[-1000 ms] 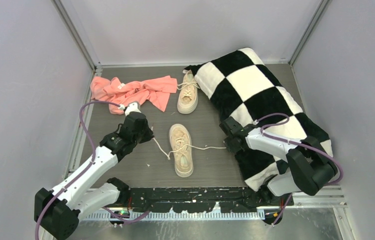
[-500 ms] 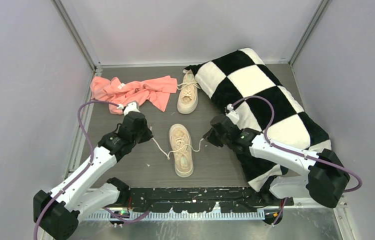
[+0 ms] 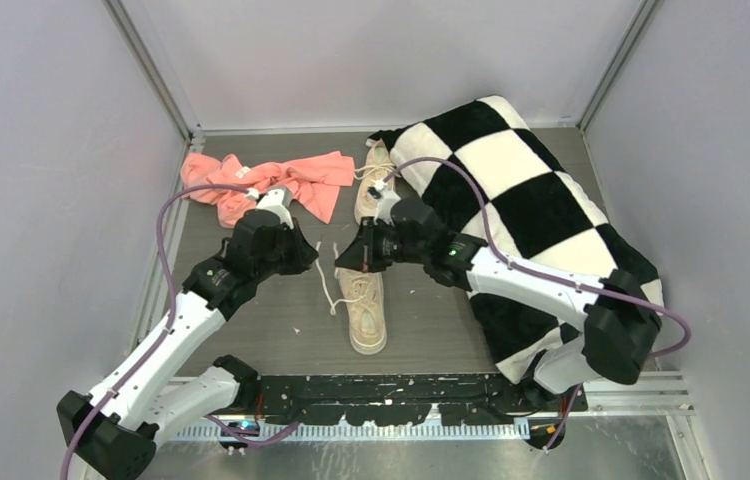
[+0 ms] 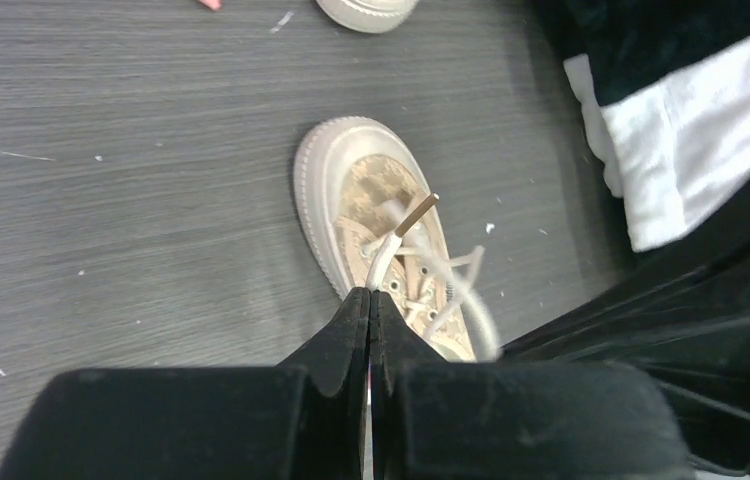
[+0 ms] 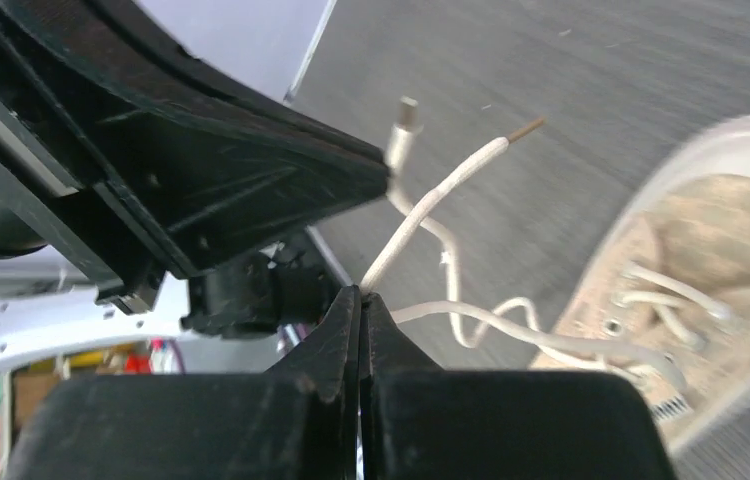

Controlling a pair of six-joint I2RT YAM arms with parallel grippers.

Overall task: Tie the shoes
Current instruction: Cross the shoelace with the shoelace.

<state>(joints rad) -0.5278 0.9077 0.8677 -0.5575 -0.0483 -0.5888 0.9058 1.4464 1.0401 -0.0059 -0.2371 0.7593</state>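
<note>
Beige canvas near shoe (image 3: 366, 315) lies mid-tabletop (image 3: 431, 335), closer to near edge. Long axis runs near-to-far, toe toward far edge. Second shoe (image 3: 365, 195) sits nearer far edge on same axis, just beside checkered pillow (image 3: 541, 190), with pink cloth (image 3: 281, 180) on its left-edge side. I read left jaws pressed together on cream lace (image 4: 383, 258), just short of its brown tip, above near shoe's toe half. Right jaws likewise pinch second lace (image 5: 431, 205), its end poking past them. Both arms meet over near shoe's far end.
</note>
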